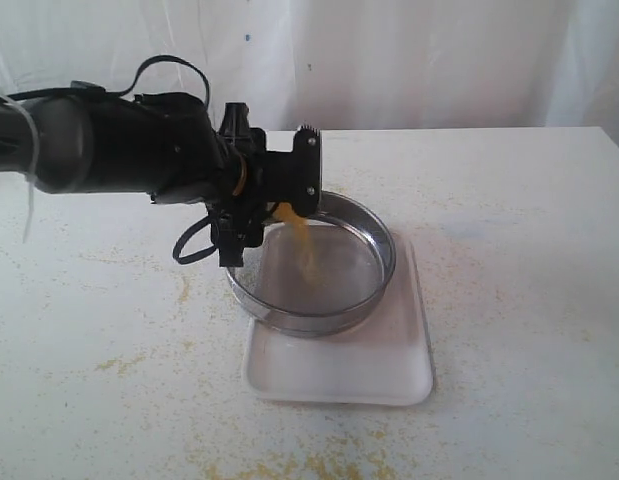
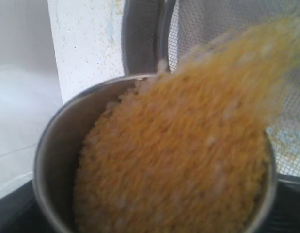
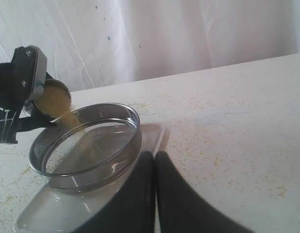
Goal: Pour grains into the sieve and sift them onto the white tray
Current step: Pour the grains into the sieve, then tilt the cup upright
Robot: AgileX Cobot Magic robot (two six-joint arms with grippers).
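My left gripper (image 1: pixel 277 195) is shut on a small steel cup (image 2: pixel 47 156), tilted over the far-left rim of the sieve (image 1: pixel 387 262). Yellow-beige grains (image 2: pixel 179 170) fill the cup and fall in a thin stream (image 1: pixel 303 248) onto the mesh (image 2: pixel 203 24). The sieve, a round steel ring, rests on the white tray (image 1: pixel 339 378). The right wrist view shows the cup (image 3: pixel 52 99) pouring into the sieve (image 3: pixel 118 145) over the tray (image 3: pixel 155 132). My right gripper (image 3: pixel 154 158) is shut on nothing, well away from the tray; it is out of the exterior view.
Spilled grains (image 1: pixel 187 290) speckle the white table (image 1: pixel 529 300) to the left of and in front of the tray. A white curtain (image 1: pixel 439 60) hangs behind the table's far edge.
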